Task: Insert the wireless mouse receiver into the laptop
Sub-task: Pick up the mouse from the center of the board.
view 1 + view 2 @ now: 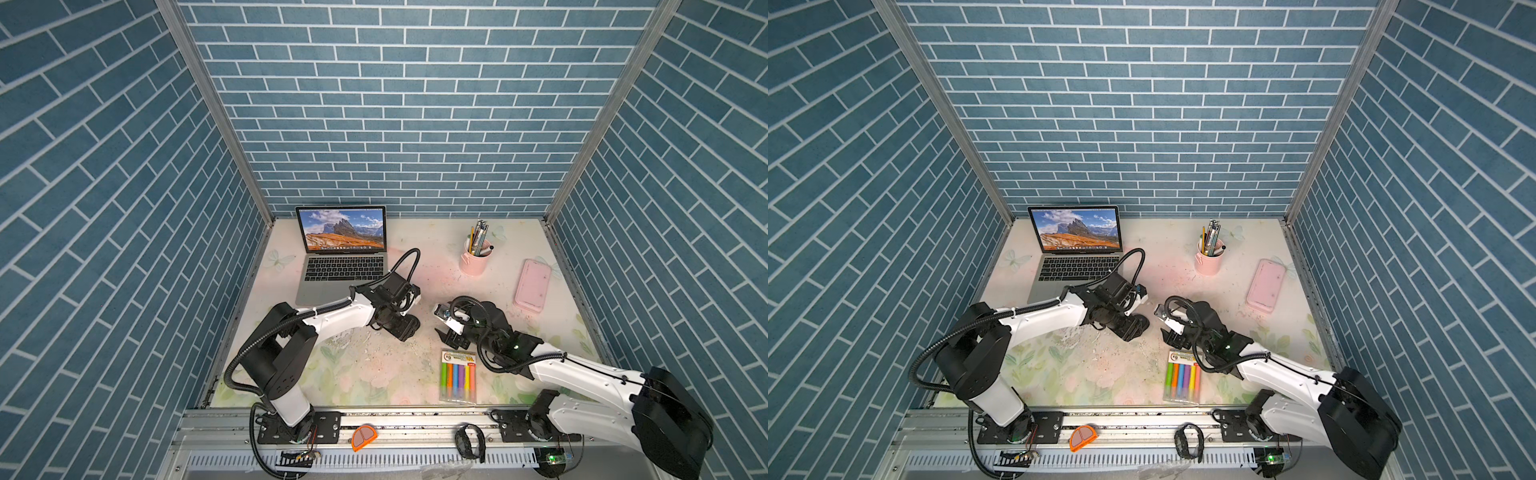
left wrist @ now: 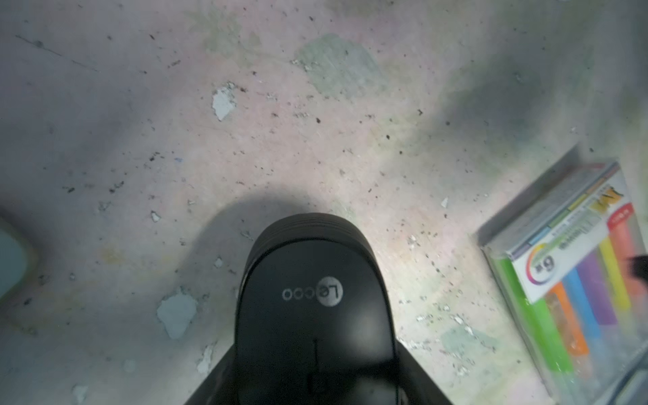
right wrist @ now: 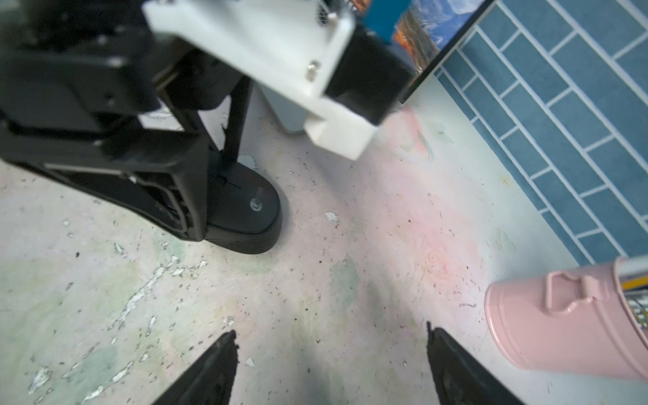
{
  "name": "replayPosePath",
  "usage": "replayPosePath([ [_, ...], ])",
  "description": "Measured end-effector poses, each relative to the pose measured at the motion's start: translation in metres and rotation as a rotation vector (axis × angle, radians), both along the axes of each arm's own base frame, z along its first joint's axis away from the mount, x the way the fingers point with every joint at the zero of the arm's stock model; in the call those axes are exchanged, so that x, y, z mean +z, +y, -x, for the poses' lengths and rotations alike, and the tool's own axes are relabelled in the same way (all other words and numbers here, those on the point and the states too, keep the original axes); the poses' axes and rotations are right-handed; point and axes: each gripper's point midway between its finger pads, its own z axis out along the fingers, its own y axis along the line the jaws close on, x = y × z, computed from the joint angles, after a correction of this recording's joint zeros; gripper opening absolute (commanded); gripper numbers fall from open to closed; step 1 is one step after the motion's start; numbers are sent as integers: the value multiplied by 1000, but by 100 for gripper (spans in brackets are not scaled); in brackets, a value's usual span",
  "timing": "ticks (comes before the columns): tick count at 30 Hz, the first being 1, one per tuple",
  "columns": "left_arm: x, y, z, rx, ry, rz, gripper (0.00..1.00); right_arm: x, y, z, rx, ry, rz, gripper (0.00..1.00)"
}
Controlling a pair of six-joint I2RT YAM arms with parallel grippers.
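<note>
The laptop (image 1: 340, 268) (image 1: 1075, 266) stands open at the back left, its screen lit with a mountain scene; a corner of the screen (image 3: 424, 31) shows in the right wrist view. A black oval mouse (image 2: 315, 308) (image 3: 245, 207) is just above the table right of the laptop's front corner. My left gripper (image 1: 405, 326) (image 2: 315, 378) holds it, shut on its sides. A little to its right my right gripper (image 1: 446, 336) (image 3: 329, 336) is open over bare table with nothing between its fingers. The wireless mouse receiver is not in view.
A pink cup of pens (image 1: 473, 262) (image 3: 561, 322) stands at the back right. A flat pink slab (image 1: 532, 284) lies further right. A pack of coloured highlighters (image 1: 458, 376) (image 2: 575, 280) lies in front of the right gripper. Blue brick walls close in the table.
</note>
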Motion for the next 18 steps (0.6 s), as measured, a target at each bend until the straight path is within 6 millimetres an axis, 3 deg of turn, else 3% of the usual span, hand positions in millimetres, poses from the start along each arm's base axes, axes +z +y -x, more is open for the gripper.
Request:
replayPosePath([
  [10, 37, -3, 20, -65, 116, 23, 46, 10, 31, 11, 133, -159, 31, 86],
  [18, 62, -4, 29, -73, 185, 70, 46, -6, 45, 20, 202, -166, 70, 87],
])
